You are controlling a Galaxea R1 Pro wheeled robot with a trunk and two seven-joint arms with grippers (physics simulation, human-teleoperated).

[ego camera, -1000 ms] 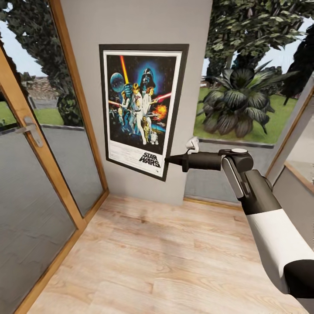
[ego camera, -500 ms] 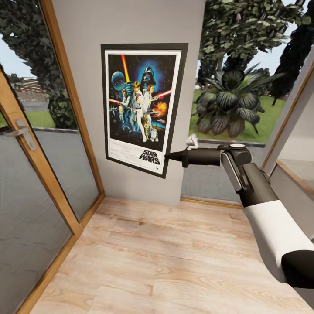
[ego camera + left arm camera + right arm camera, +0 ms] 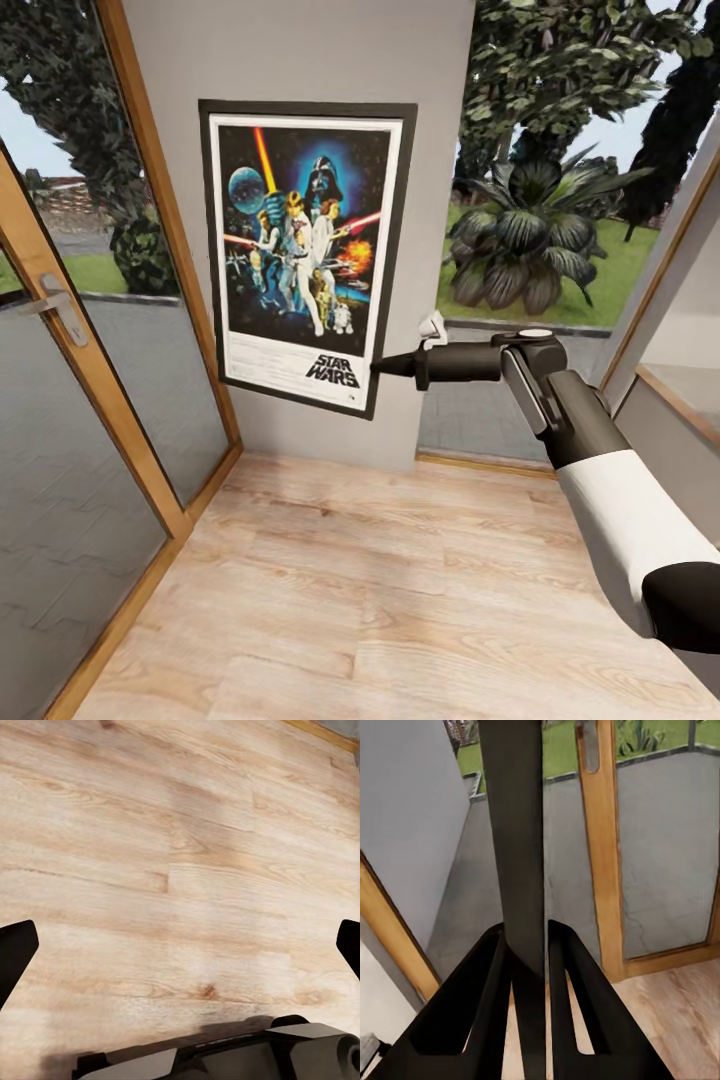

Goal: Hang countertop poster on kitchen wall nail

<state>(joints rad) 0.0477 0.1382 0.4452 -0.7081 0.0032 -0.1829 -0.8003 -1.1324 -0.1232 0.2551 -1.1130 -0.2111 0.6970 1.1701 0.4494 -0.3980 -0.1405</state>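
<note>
We see our right gripper clamped on the poster at its lower right edge, against the grey wall, perhaps touching it; our left gripper's fingers are spread wide over the wood floor.

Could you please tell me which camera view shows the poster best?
The head view: the whole poster faces the camera against the grey wall. The right wrist view gives its dark edge between the fingers; the left wrist view gives floor.
</note>
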